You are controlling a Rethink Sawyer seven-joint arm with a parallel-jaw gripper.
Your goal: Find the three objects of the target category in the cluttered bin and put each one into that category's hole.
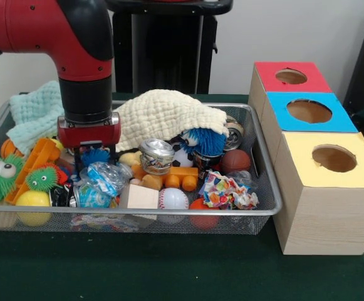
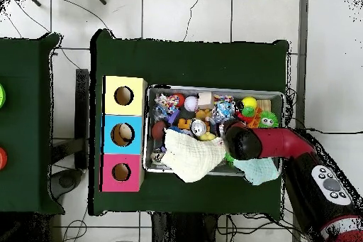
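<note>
The silver wire-mesh bin point(image 1: 169, 213) is full of clutter; it also shows in the overhead view point(image 2: 213, 89). A crumpled clear bottle with a blue-and-white label point(image 1: 99, 185) lies near the bin's front left, also seen from overhead point(image 2: 224, 109). No other clear bottle shows plainly. My gripper point(image 1: 88, 152) hangs from the red and black arm, low in the bin's left part, just behind and above that bottle. Its tips are lost among the toys. The blue-topped box's round hole point(image 1: 309, 111) is right of the bin, between the red and yellow boxes; it also shows from overhead point(image 2: 124, 133).
A cream cloth point(image 1: 169, 116) and a mint cloth point(image 1: 34, 113) cover the bin's back. Shiny cans point(image 1: 155, 154), a patterned rag point(image 1: 225, 191), a baseball point(image 1: 173, 198), green spiky balls point(image 1: 0, 175) and orange toys crowd the rest. Red-topped point(image 1: 291, 76) and yellow-topped point(image 1: 334, 158) holes flank the blue one.
</note>
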